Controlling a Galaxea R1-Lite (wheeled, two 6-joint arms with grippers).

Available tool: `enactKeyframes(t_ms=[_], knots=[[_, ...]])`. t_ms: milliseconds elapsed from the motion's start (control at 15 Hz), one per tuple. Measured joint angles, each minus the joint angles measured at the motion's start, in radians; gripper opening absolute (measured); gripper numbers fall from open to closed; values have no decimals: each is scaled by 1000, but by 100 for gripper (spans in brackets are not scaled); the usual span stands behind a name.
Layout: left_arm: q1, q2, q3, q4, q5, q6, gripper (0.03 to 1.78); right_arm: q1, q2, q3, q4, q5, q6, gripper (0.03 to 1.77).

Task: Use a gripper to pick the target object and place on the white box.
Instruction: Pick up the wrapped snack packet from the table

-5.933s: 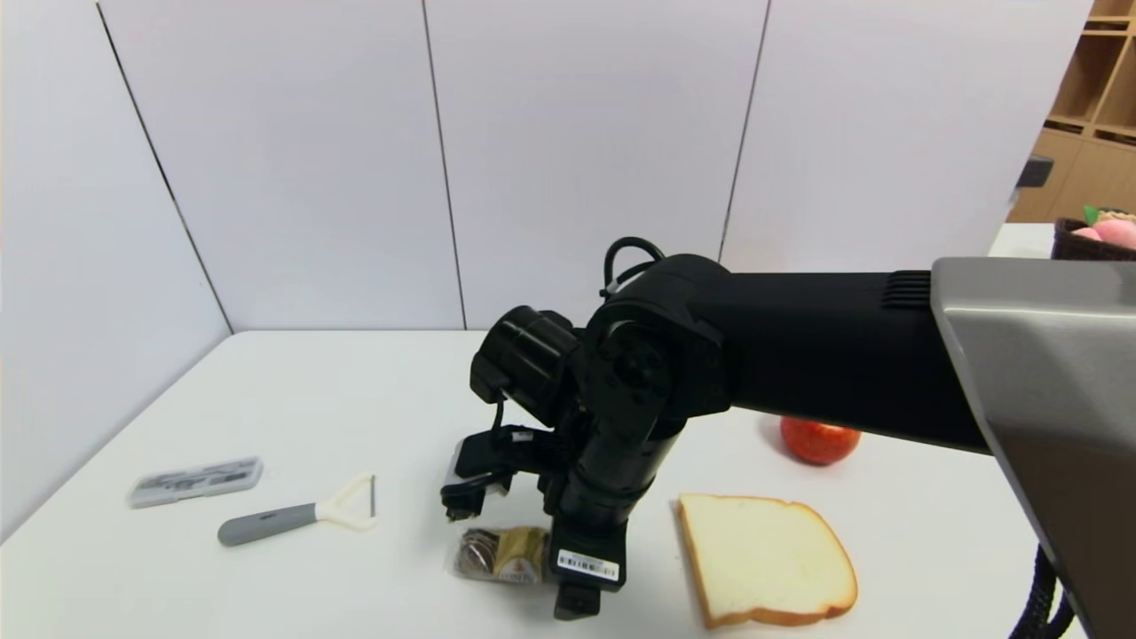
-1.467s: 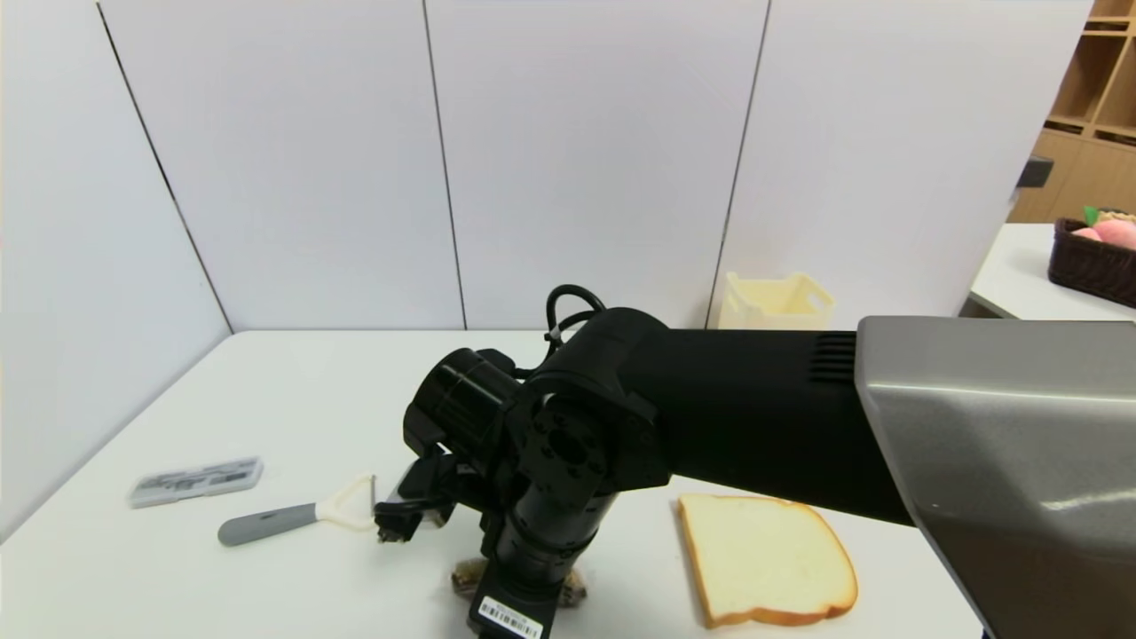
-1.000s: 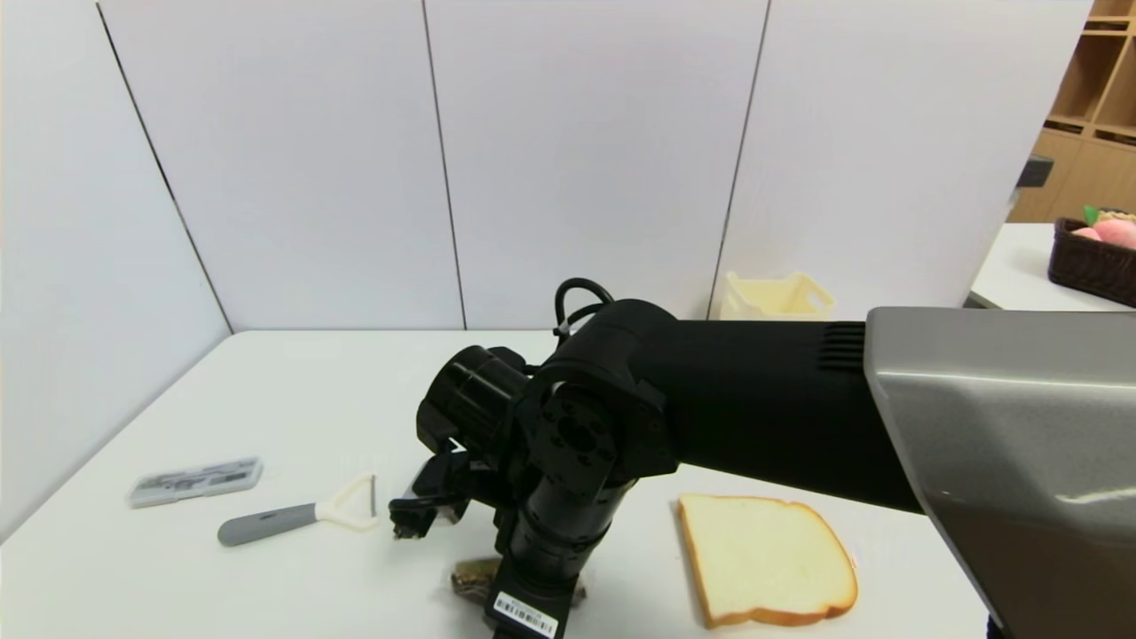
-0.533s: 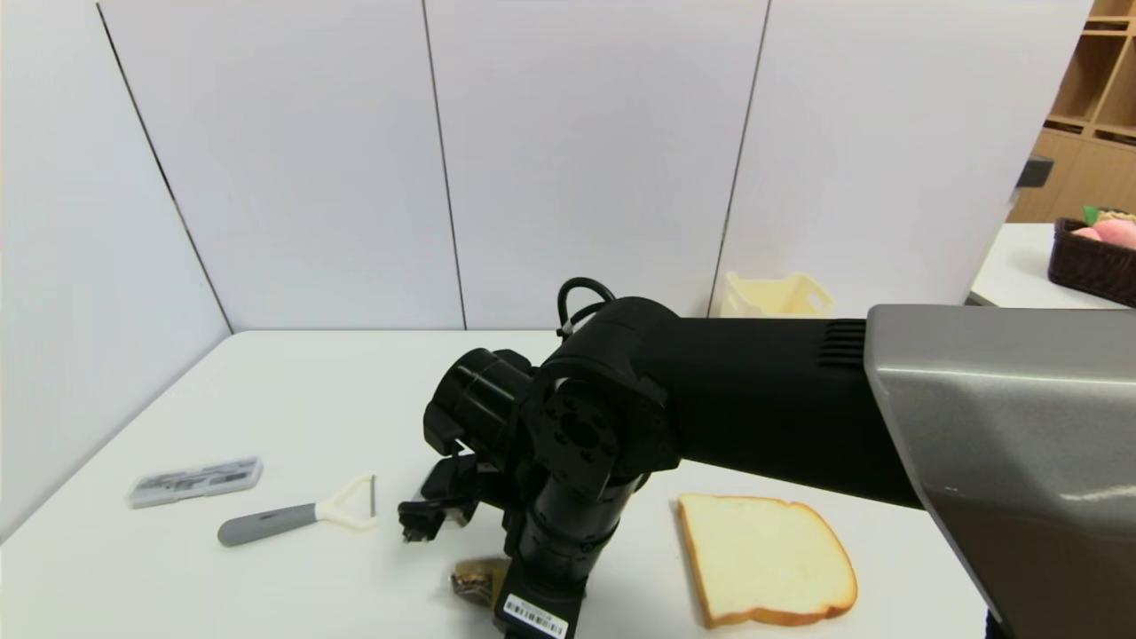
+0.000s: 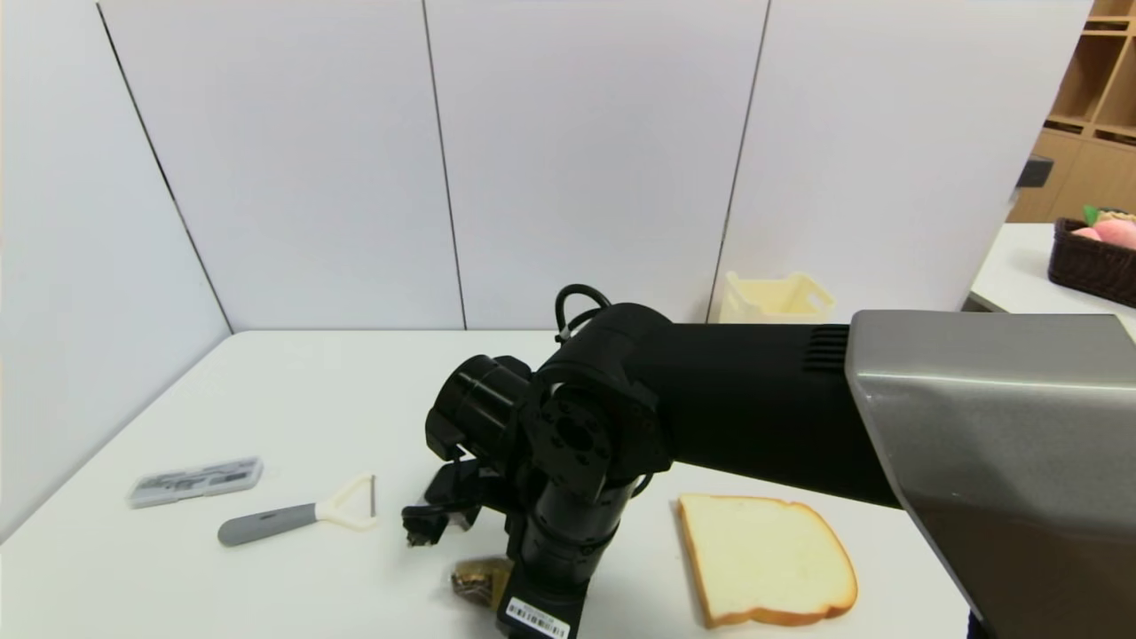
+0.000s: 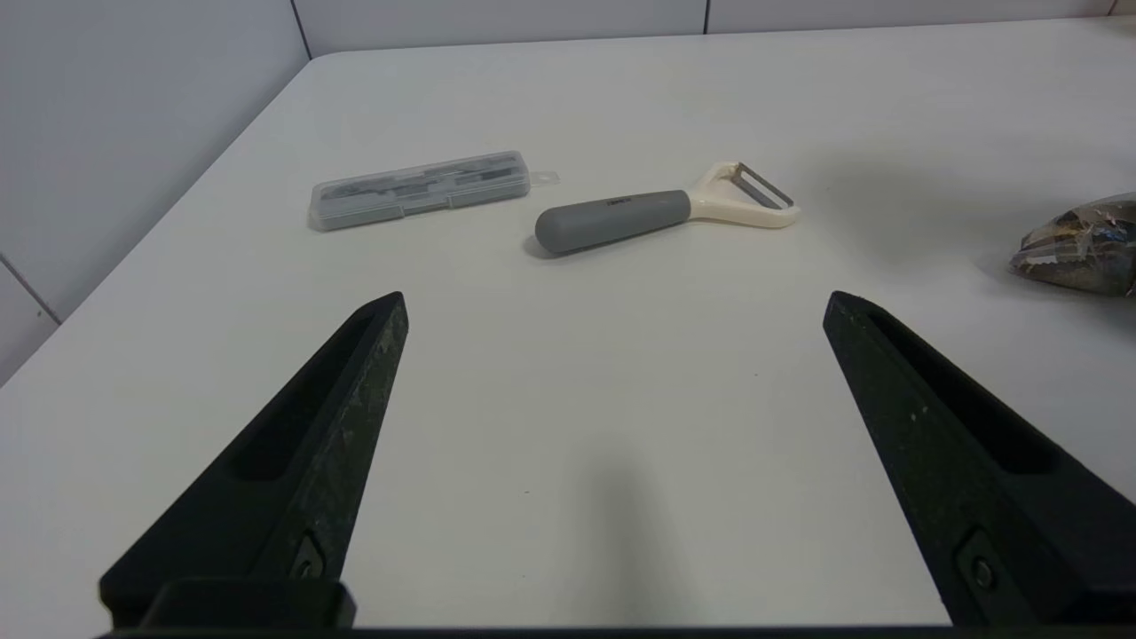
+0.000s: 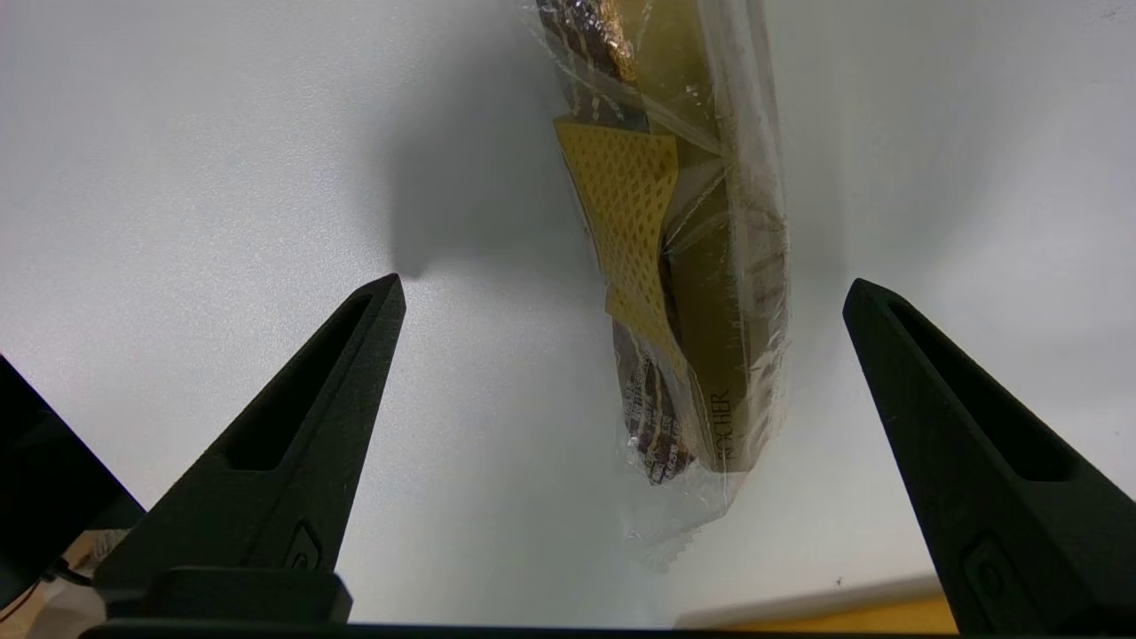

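The white box (image 5: 775, 299) stands at the back of the bench (image 5: 293, 390), right of centre in the head view, against the wall panels; only its upper part shows above the black right arm, and its inside cannot be seen. At the far right edge a dark wicker basket (image 5: 1093, 257) sits on a separate table with pink and green items in it.

The target object (image 7: 679, 240) lies flat on the bench at the lower centre of the head view, mostly covered by the arm's wrist, with just its brown end (image 5: 470, 582) showing. In the right wrist view it lies lengthwise between the two fingers of the right claw (image 7: 621, 293), which is spread wide and poised above the pack without touching it. The left claw (image 6: 612, 306) is also spread, level above the bench at the near left, holding nothing.

A slice of bread (image 5: 765, 557) lies at the lower right of the head view, near the arm. At the left, a grey-handled peeler (image 5: 297, 512) and, beyond it, a grey clear flat case (image 5: 195, 481) lie well apart from the pack. The right arm blocks the middle of the bench from view.

Compared with the earliest frame, the arm's elbow now sits lower and further left, uncovering the white box and hiding the red apple; over the last half second little has changed.
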Motion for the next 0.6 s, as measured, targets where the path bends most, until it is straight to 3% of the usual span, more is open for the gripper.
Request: enactKeyframes(t_ms=[467,600], knots=[[0,0,0,0,0,0,169,-4,20,-1,-3,0,-1,171],[0,0,0,0,0,0,169,-6,21,-1,-6,1,-1,144]])
